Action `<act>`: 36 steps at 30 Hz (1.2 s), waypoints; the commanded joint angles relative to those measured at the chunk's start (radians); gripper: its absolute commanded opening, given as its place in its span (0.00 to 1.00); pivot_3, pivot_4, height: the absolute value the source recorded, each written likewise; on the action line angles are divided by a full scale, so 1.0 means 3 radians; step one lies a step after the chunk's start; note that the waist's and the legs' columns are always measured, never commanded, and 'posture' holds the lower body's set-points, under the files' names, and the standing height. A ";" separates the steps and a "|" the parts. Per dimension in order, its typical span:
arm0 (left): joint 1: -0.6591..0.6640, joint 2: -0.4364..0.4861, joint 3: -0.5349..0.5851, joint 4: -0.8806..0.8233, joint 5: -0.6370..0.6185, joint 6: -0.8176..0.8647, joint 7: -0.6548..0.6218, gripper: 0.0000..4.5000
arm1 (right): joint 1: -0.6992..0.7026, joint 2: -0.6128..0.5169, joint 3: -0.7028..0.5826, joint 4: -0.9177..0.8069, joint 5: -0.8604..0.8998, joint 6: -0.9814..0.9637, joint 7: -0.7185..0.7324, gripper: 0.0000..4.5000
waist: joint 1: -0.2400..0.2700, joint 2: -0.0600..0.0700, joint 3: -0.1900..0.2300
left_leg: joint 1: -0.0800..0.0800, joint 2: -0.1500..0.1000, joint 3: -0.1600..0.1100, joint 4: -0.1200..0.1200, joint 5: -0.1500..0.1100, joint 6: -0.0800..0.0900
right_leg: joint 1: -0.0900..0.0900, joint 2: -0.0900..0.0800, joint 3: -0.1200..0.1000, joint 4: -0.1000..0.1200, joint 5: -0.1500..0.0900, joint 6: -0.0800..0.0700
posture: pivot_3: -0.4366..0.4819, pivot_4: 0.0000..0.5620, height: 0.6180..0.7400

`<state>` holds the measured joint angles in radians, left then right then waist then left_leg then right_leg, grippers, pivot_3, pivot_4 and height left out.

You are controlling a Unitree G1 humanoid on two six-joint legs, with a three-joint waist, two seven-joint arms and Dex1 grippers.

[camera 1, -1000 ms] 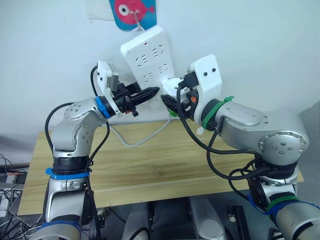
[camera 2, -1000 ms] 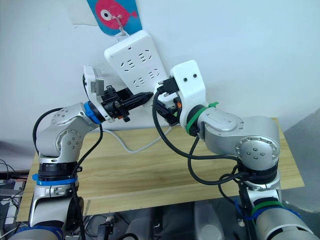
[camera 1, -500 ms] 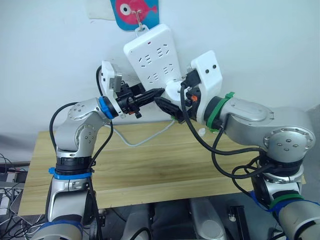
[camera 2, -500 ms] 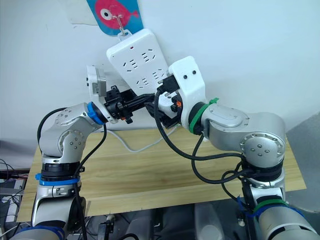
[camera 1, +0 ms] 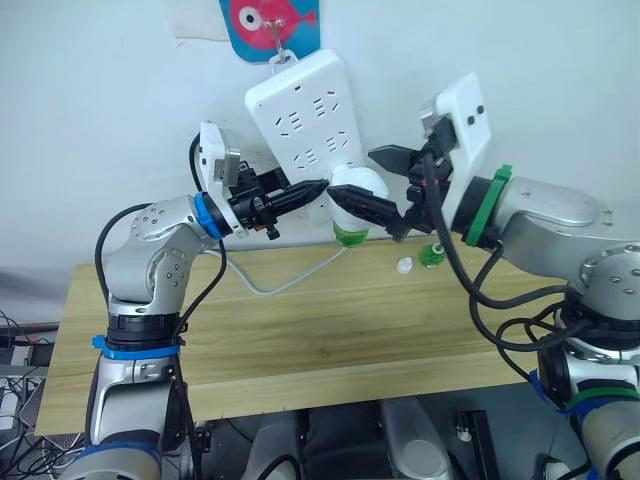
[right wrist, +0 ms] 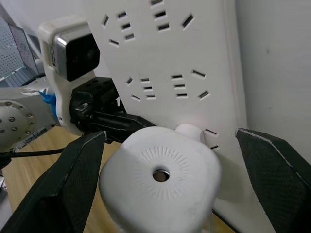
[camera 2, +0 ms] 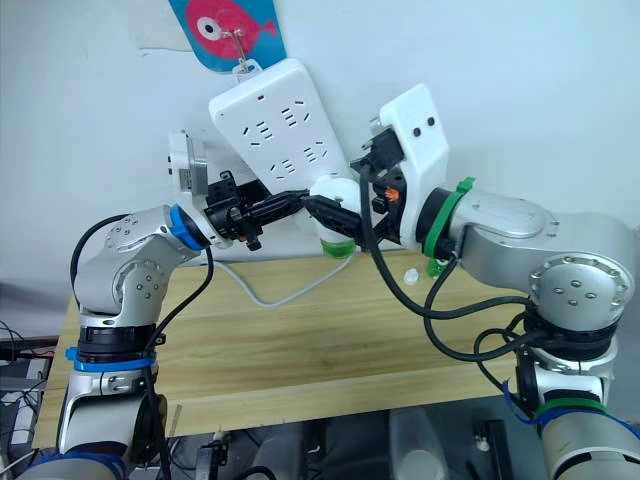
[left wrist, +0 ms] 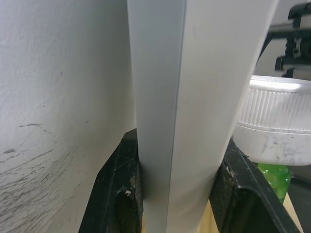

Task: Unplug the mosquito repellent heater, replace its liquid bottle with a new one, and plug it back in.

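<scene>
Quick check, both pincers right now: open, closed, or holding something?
Left pincer: shut on the power strip, clamping its edge.
Right pincer: open, fingers either side of the mosquito repellent heater, not gripping.

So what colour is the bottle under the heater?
Green bottle, clearest in the left eye view, below the white heater.

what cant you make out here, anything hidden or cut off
- Small white rounded plastic heater: its plug prongs, hidden behind its body in the right wrist view.
- Long white power strip: its lower end, behind the heater in the eye views.
- Green bottle: mostly hidden under the heater, left wrist view.
</scene>
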<state>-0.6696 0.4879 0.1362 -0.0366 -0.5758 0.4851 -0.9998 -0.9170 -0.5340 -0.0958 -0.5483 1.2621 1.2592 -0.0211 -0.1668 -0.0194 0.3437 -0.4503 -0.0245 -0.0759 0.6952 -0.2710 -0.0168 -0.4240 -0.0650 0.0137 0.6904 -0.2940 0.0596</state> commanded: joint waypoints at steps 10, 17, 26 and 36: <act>0.0054 0.0150 0.0096 0.0032 -0.0095 -0.0087 -0.0067 0.29 | -0.0007 -0.0545 -0.0212 0.0008 0.0421 -0.0330 0.0918 0.99 | -0.0013 0.0000 0.0000 | 0.0001 0.0000 0.0003 -0.0001 0.0000 0.0000 | 0.0001 0.0000 0.0000 -0.0002 0.0000 0.0000 | 0.11 0.58 1.00; 0.0055 0.0260 0.0131 0.0106 -0.0148 -0.0081 -0.0188 0.29 | 0.0300 -0.0872 -0.0075 -0.0112 -0.0206 -0.0780 0.1869 0.99 | -0.0017 -0.0001 -0.0001 | 0.0001 0.0000 0.0005 0.0000 0.0000 -0.0001 | 0.0001 0.0003 0.0001 -0.0001 0.0000 0.0000 | 0.11 0.57 1.00; 0.0036 0.0344 0.0084 0.0293 -0.0069 -0.0251 -0.0326 0.29 | 0.0609 -0.1100 0.0027 -0.0141 -0.0709 -0.1150 0.2516 0.99 | -0.0016 -0.0001 -0.0001 | 0.0002 0.0001 0.0005 0.0001 0.0001 -0.0002 | 0.0001 0.0003 0.0000 0.0000 0.0000 0.0000 | 0.12 0.60 1.00; 0.0024 0.0445 0.0028 0.0499 0.0026 -0.0414 -0.0518 0.50 | 0.0683 -0.1078 0.0020 -0.0146 -0.0826 -0.1224 0.2616 1.00 | -0.0038 -0.0001 -0.0001 | 0.0005 0.0003 0.0006 0.0001 0.0001 -0.0002 | 0.0001 0.0003 0.0001 0.0002 0.0000 0.0000 | 0.13 0.61 1.00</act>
<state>-0.6724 0.6045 0.1370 0.1089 -0.5682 0.3602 -1.1474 -0.7151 -0.8524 -0.0741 -0.5630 1.0188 0.9159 0.7511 -0.1782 -0.0196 0.3435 -0.4489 -0.0237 -0.0742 0.6955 -0.2706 -0.0174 -0.4238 -0.0640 0.0141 0.6917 -0.2940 0.0596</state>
